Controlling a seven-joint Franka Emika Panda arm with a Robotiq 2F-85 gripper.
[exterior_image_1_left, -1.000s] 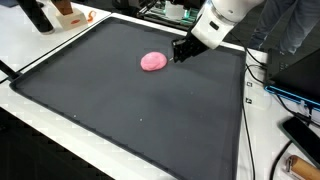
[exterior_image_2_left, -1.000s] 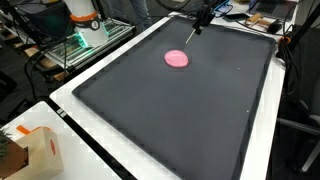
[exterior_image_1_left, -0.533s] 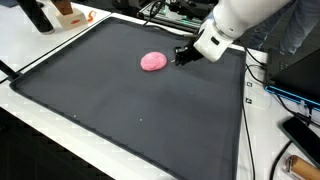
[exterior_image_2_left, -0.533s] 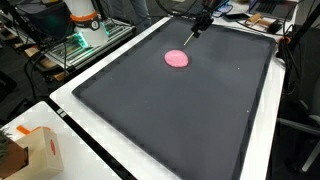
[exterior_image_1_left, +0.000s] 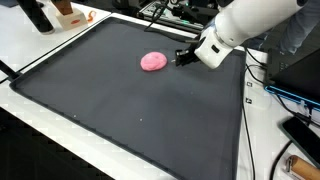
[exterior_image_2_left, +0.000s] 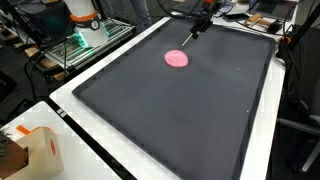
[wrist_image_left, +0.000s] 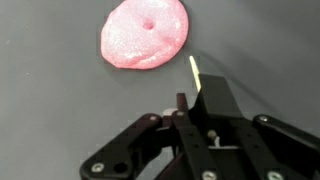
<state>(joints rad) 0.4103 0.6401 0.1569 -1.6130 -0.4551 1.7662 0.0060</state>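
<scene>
In an exterior view, the gripper (exterior_image_1_left: 182, 57) hangs low over the mat (exterior_image_1_left: 120, 110), just beside the pink disc (exterior_image_1_left: 153, 62) and apart from it. The disc lies flat on the far half of the mat.

In an exterior view from another place, the gripper (exterior_image_2_left: 193, 32) points down at the mat (exterior_image_2_left: 180, 120) near its far edge, and the disc (exterior_image_2_left: 176, 59) lies near it.

In the wrist view, the disc (wrist_image_left: 145, 33) shows a small dimple in its middle. The gripper (wrist_image_left: 200, 92) has its fingers brought together, and the disc is outside them.
</scene>
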